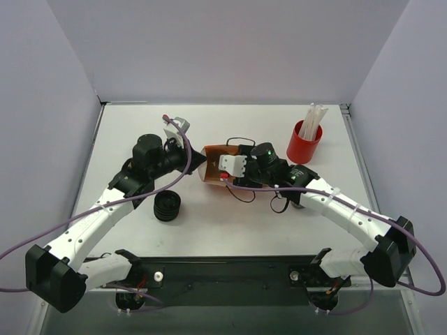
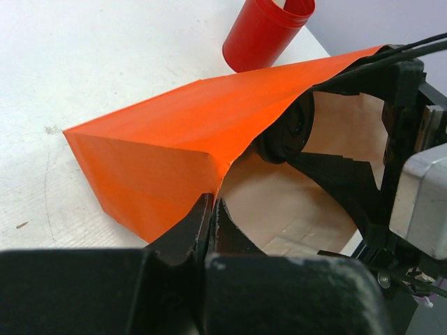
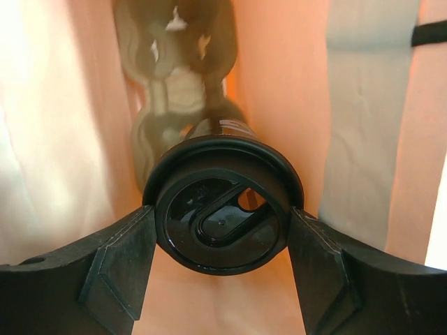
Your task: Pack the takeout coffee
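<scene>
The orange paper bag (image 1: 211, 158) stands upright mid-table, its mouth facing up. My left gripper (image 1: 198, 162) is shut on the bag's mouth edge, and the left wrist view shows the paper (image 2: 167, 146) pinched between the tips (image 2: 211, 206). My right gripper (image 1: 234, 167) reaches into the bag's mouth. Inside, it (image 3: 222, 230) is shut on the takeout coffee (image 3: 222, 213), one finger on each side of the round black lid. The left wrist view catches that lid (image 2: 286, 132) under the lifted paper, with the right fingers (image 2: 335, 178) beside it. From above, my right gripper hides the coffee.
A red cup (image 1: 304, 142) of white straws (image 1: 313, 117) stands at the back right, also seen as the red cup (image 2: 262, 31) behind the bag. A low ribbed black round stack (image 1: 167, 206) sits left of centre, near the left arm. Purple cables trail from both arms.
</scene>
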Motion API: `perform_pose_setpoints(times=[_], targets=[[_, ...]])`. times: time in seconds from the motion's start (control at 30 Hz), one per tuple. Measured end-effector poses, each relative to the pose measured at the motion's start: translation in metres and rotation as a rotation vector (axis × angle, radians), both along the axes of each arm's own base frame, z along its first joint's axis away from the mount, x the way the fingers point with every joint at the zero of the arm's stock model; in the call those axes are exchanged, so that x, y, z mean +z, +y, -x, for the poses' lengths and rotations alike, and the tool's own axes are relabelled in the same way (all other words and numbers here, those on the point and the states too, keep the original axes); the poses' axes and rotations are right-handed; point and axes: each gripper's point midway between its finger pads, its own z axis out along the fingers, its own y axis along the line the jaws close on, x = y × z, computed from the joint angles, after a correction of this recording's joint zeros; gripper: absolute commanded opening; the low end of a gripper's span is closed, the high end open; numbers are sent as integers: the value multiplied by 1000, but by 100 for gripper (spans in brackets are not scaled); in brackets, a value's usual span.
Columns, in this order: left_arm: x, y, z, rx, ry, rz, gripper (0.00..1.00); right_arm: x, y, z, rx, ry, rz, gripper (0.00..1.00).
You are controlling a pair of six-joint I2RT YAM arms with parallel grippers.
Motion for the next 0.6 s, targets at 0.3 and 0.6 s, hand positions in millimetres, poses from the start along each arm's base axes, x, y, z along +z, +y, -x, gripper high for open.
perform_pose_setpoints(times=[0.3, 0.6], targets=[[-7, 0, 4, -10, 11, -2, 0, -12, 0, -8, 28, -14, 61, 45], [-12, 0, 5, -7, 36, 6, 0, -52, 5, -25, 28, -11, 106, 45]])
